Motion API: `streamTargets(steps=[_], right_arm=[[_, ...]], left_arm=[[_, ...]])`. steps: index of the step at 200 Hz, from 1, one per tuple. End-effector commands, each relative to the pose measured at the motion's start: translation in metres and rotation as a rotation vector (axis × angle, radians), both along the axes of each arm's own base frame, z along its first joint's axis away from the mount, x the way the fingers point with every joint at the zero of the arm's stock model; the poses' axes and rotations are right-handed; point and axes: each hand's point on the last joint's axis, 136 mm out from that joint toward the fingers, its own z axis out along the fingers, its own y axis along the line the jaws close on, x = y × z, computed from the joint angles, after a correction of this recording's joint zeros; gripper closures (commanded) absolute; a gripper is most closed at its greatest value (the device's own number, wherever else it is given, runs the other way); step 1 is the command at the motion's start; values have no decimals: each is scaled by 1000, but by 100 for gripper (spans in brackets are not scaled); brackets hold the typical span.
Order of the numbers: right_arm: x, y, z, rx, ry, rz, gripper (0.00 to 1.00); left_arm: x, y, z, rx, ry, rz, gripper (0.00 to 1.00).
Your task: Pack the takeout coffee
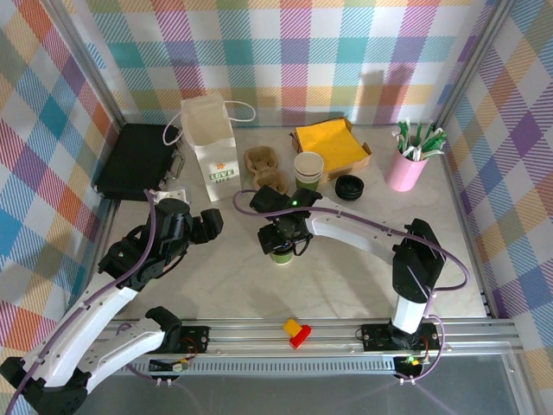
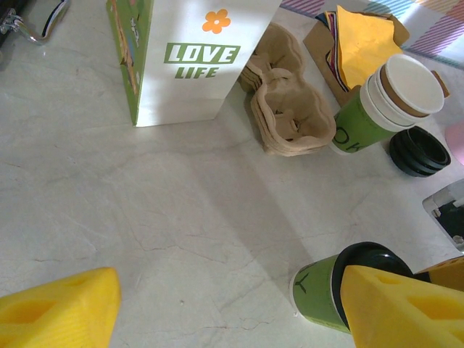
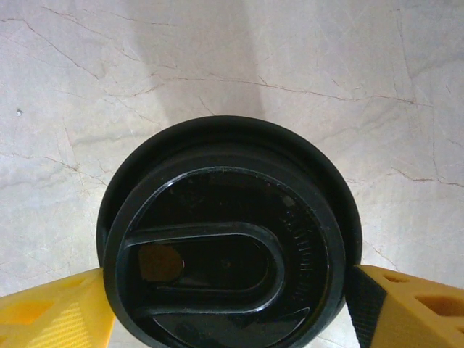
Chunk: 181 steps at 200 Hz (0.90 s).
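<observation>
Two right-arm jaws straddle takeout coffee (image 3: 225,246) from above.

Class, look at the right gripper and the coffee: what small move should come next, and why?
Probably close the right gripper firmly on the coffee. Its fingers flank the lid on both sides, but a firm pinch isn't evident, and it stands on the table, apart from the bag.

Green takeout coffee (image 2: 317,291), black lid (image 3: 228,246); white bag (image 2: 210,87), apparently orange flower (image 2: 216,20).
</observation>
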Motion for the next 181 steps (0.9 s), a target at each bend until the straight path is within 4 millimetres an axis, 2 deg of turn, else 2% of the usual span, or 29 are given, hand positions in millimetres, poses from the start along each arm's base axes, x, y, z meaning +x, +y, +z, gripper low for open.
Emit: streamTargets(steps=[1,62,132,181], right_arm=[[-2,0,-2,-28,12,-6,18],[-1,-4,-7,-63,12,-5,22],[2,-11,-10,-128,7,-5,21],[4,-14,-8,-147,-7,17,23]], left_arm=[[0,3,-2,15,-5,3,21],[0,5,-6,25,-1,6,20],[2,3,-4,27,-3,3,20],[2,4,-2,28,-7,4,20]])
